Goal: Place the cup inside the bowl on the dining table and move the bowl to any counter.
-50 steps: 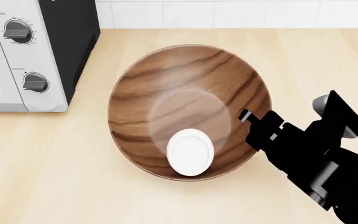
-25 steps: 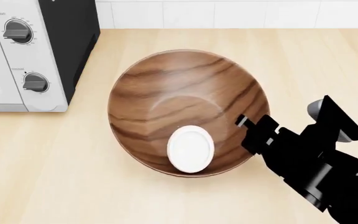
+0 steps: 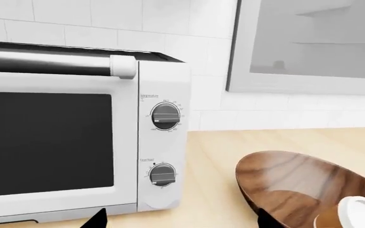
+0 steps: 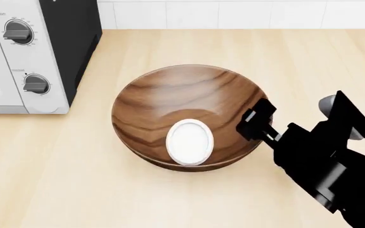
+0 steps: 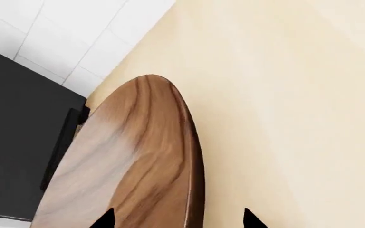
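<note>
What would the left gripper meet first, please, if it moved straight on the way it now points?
Probably the toaster oven, around its knob panel; the left gripper shows only fingertips, so depth is unclear. The bowl lies off to one side.

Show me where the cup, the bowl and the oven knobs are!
cup (image 4: 189,142): head view, on its white lid.
bowl (image 4: 182,97): head view, on the inner wood wall.
upper oven knob (image 3: 165,116): left wrist view, on the dial face.
lower oven knob (image 3: 162,174): left wrist view, on the dial face.
</note>
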Motion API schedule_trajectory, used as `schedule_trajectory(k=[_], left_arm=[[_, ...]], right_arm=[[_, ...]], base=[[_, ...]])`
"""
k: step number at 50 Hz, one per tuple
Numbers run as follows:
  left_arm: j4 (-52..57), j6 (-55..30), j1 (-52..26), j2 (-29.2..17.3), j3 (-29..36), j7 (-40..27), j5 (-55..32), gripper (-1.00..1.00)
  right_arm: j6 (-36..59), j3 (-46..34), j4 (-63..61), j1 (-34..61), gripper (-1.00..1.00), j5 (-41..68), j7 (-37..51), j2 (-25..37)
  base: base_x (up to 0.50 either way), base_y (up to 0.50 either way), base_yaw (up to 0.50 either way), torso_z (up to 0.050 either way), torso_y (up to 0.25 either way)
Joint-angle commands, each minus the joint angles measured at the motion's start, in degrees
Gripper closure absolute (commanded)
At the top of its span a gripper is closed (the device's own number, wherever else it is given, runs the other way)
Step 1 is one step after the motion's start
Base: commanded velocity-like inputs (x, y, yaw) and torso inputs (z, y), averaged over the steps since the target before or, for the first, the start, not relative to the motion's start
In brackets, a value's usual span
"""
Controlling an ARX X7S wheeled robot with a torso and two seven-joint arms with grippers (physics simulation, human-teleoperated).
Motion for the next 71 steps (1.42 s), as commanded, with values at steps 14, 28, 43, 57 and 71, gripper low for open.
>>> schedule_trajectory(k=[14, 28, 43, 57, 71], left_arm=[[-3.2, 0.6, -10.3, 8.6, 15.9, -4.4, 8.4, -1.00], [-3.7, 0.0, -12.2, 9.3, 18.0, -5.3, 8.9, -1.00], [-0.3, -4.7, -13.0, 1.4, 7.4, -7.1, -5.0, -1.00], [-4.7, -9.3, -28.7, -0.6, 11.4, -13.9, -15.8, -1.00], [-13.0, -12.2, -46.7, 5.2, 22.7, -18.3, -13.7, -1.00]], right_arm=[[-18.1, -6.6, -20.3, 9.9, -1.00, -30.7, 13.9, 10.1], [-18.6, -11.2, -29.9, 15.8, -1.00, -47.7, 21.3, 14.9], [-14.7, -9.6, -39.3, 25.0, -1.00, -51.8, 24.8, 21.9], [-8.2, -6.6, -41.6, 33.7, -1.00, -49.6, 24.5, 23.0], [-2.2, -3.2, -38.3, 41.1, -1.00, -46.3, 23.0, 21.8]], base=[[0.00, 0.00, 0.00, 0.000, 0.000], [0.00, 0.00, 0.00, 0.000, 0.000], [0.00, 0.00, 0.00, 0.000, 0.000], [0.00, 0.00, 0.00, 0.000, 0.000], [0.00, 0.00, 0.00, 0.000, 0.000]])
